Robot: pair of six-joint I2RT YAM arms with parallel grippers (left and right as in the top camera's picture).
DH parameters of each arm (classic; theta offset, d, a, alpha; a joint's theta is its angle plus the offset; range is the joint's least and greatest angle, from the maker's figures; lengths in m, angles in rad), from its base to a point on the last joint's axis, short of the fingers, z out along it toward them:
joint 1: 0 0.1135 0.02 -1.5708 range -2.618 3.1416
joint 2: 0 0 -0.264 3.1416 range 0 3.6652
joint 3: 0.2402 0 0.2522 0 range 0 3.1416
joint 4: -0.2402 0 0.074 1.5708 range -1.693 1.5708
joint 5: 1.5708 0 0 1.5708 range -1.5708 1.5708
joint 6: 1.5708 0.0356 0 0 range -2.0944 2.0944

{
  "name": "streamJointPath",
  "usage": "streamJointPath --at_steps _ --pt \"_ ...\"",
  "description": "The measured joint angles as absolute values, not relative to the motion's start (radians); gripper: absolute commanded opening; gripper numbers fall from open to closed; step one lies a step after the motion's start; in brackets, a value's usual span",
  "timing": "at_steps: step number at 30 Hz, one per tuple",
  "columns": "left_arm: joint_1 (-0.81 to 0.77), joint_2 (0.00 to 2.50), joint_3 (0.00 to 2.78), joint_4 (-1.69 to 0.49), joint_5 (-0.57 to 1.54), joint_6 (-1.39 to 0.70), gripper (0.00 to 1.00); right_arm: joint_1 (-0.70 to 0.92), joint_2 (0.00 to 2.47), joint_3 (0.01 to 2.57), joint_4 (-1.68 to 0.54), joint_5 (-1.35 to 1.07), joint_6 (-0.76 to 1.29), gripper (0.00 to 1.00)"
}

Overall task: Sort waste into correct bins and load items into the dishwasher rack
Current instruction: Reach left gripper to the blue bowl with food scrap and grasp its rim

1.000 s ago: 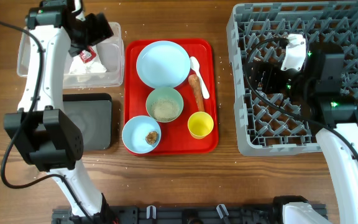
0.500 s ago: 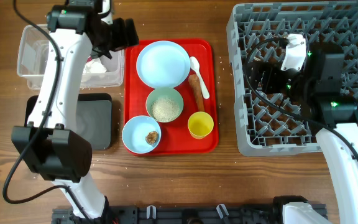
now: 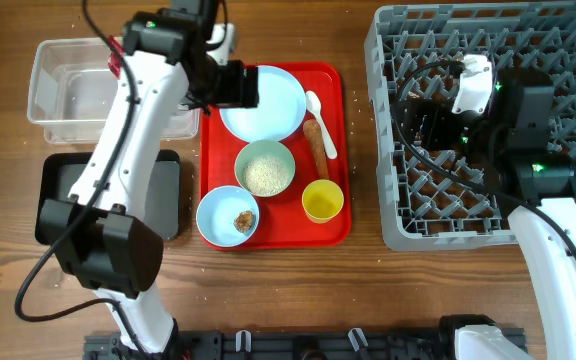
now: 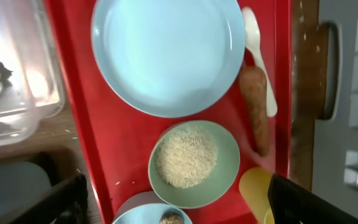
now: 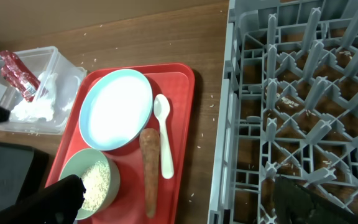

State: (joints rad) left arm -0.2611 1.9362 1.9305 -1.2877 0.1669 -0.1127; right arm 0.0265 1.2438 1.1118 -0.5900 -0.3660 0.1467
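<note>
My left gripper hangs open and empty over the left rim of the pale blue plate on the red tray. In the left wrist view the plate, the green bowl of rice, the carrot stick, the spoon and the yellow cup lie below the open gripper. The blue bowl holds the brown lump. The wrapper and napkin lie in the clear tub. My right gripper is open above the grey rack.
The black tray sits in front of the clear tub, partly under my left arm. The red tray lies between the bins and the rack. Rice grains are scattered on the wooden table.
My left arm has swung right, from above the clear tub to the plate's left rim. The right arm has not moved.
</note>
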Motion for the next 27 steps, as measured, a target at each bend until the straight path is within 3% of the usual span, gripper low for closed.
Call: streamJointPath --at_steps 17,18,27 --pt "-0.426 1.935 1.625 -1.103 0.175 -0.045 0.85 0.027 1.244 1.112 -0.591 -0.366 0.146 1.0" --pt "-0.443 1.935 1.603 -1.099 0.176 -0.045 0.8 0.027 1.244 1.112 -0.599 -0.366 0.146 1.0" --pt "-0.455 1.924 1.567 -1.233 0.181 -0.109 0.78 0.027 1.245 1.111 -0.629 -0.366 0.146 1.0"
